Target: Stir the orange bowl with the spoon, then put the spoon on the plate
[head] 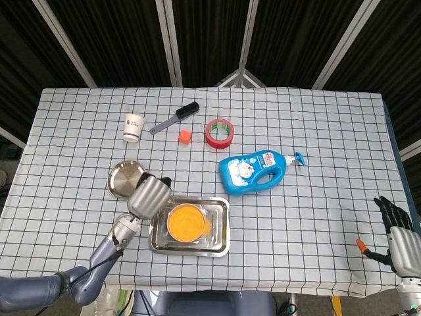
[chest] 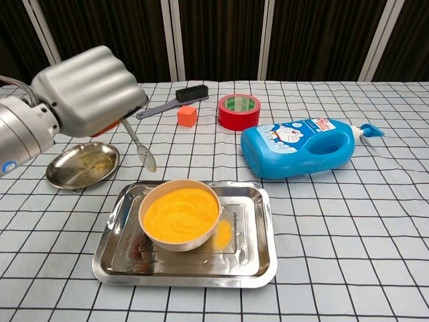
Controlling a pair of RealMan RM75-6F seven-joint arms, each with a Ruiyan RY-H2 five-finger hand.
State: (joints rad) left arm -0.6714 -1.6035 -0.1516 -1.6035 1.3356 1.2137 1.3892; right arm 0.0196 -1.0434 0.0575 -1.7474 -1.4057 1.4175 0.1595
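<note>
Left hand [chest: 87,90] holds the thin metal spoon [chest: 139,147] by its handle, fingers curled around it; spoon hangs tilted, bowl end down, in the air between the round steel plate [chest: 82,165] and the orange bowl [chest: 179,214]. Spoon touches neither. In the head view the left hand [head: 149,195] sits just beside the plate [head: 122,178], at the far-left corner of the tray. Orange bowl [head: 186,222] full of orange mix stands in the left half of the rectangular steel tray [chest: 248,261]; a smear of orange lies on the tray floor just right of the bowl. Right hand [head: 395,230] is at the far right edge of the head view, off the table, fingers spread, holding nothing.

Elsewhere on the checked tablecloth table [chest: 348,221]: blue detergent bottle [chest: 299,146] lying on its side, red tape roll [chest: 239,111], small orange cube [chest: 187,115], black-bristled brush [chest: 173,100], white paper cup [head: 133,127].
</note>
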